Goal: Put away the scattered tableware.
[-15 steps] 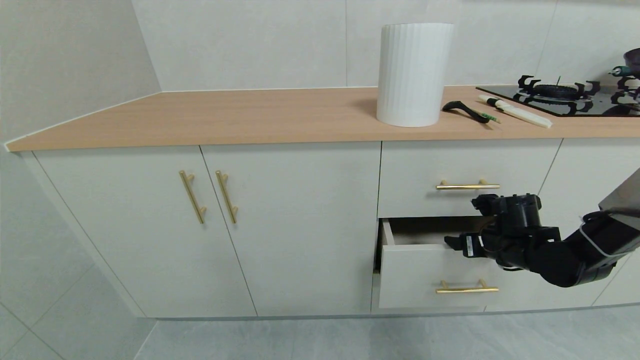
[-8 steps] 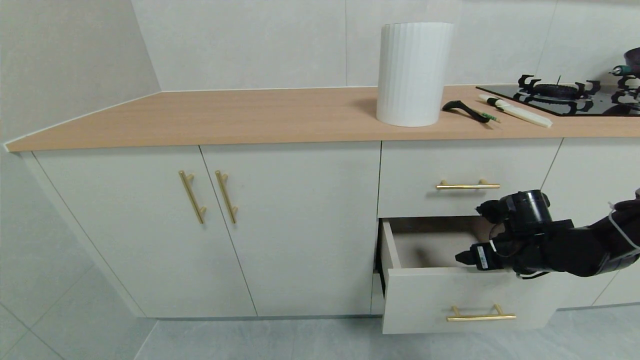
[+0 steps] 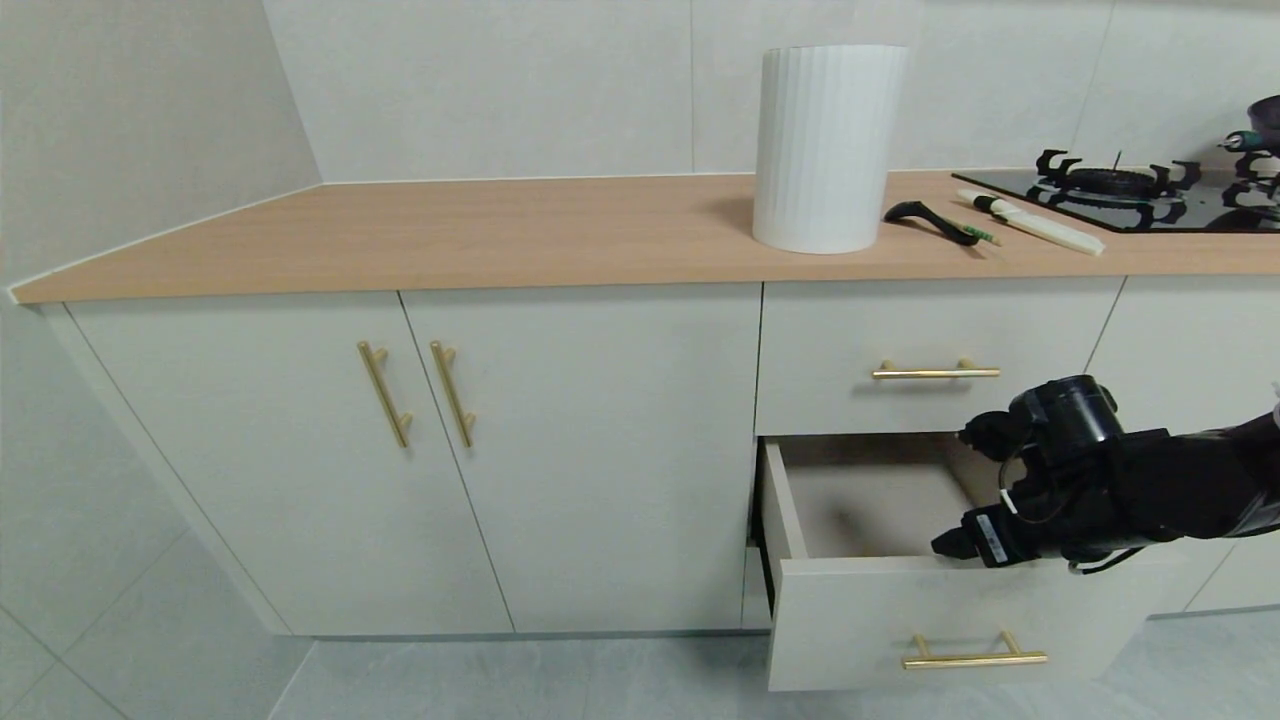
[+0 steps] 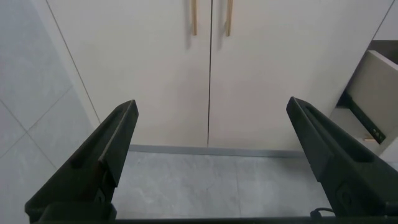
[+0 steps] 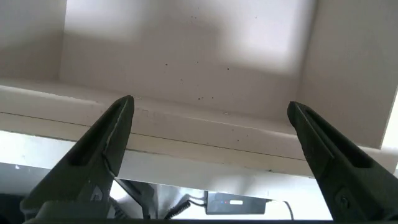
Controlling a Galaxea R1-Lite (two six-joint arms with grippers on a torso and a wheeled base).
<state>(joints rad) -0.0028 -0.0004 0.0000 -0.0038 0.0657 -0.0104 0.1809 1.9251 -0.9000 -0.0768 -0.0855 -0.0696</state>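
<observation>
Two grippers, two utensils, one open drawer; listed nearest first.

1. left gripper [image 4: 211, 115]: fingers spread wide, nothing between them. It sits low and faces the shut cabinet doors [image 4: 211, 62], well apart from them, with grey floor tiles [image 4: 205, 180] beneath.
2. lower drawer [image 3: 900, 620]: stands drawn out from the cabinet face, its front panel and brass bar handle [image 3: 975, 658] nearest. The top is open between the panel's upper edge and the shut upper drawer [image 3: 930, 340], and the pale inner floor shows.
3. right gripper [image 3: 962, 490]: at the right part of that drawer, over the front panel's upper edge, pointing into the cavity. Its fingers are spread wide and hold nothing. Whether it touches the edge cannot be told.
4. small white label [image 3: 990, 525]: on the right gripper; print too small to read.
5. countertop [image 3: 450, 230]: wood, with a straight front edge above the doors and drawers.
6. white ribbed canister [image 3: 825, 150]: upright on the countertop, near its front edge.
7. black-handled utensil [image 3: 930, 220]: flat on the countertop just right of the canister, not touching it. Its long axis slants from far-left to near-right, curved black end toward the canister.
8. white utensil [image 3: 1035, 225]: flat beside the black one and roughly parallel to it. Its dark-banded end lies toward the hob and its pale end points near-right.
9. hob [image 3: 1120, 195]: black glass with pan supports, at the far right.
</observation>
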